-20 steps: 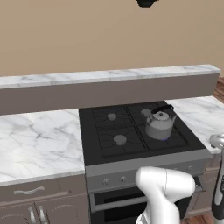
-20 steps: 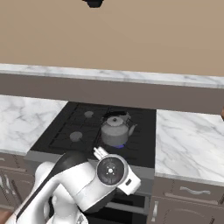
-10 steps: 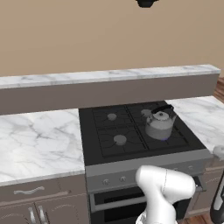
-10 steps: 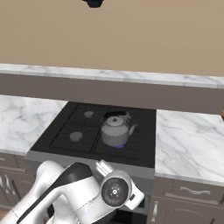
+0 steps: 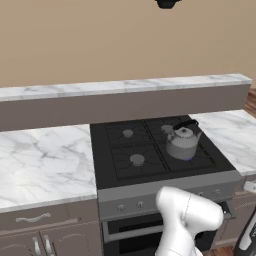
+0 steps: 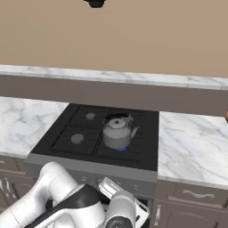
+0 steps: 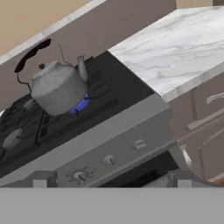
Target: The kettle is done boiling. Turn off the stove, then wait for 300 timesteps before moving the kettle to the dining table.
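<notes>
**Hand view: flame on under the kettle, gripper low at the stove front**

Hand view puts me close to the grey steel front panel of the black four-burner gas stove [image 7: 109,140], looking slightly down and across its grates. The small squat grey metal kettle [image 7: 57,89] sits on a front burner with a blue flame [image 7: 81,105] licking out beneath its base, so I judge the burner is not yet off. Three small knobs [image 7: 109,160] line the panel just ahead of me.

I expect the kettle to be rigid, fairly heavy if it is full of water, and hot on its rounded body, which also looks smooth enough to slip. The black arched handle [image 7: 30,54] over the knobbed lid is the sensible place to take hold, pinching across the arch near its top so the body hangs level under it.

My gripper [image 7: 109,179] stands wide open with nothing between its grey tips, which rise at the bottom edge either side of the knob row. From the left base view the white arm [image 5: 187,217] folds down low in front of the oven door, below the level of the marble tabletop [image 5: 42,162] beside the cooktop. The right base view shows the same bend of the arm, tucked under the stove's front edge.
</notes>
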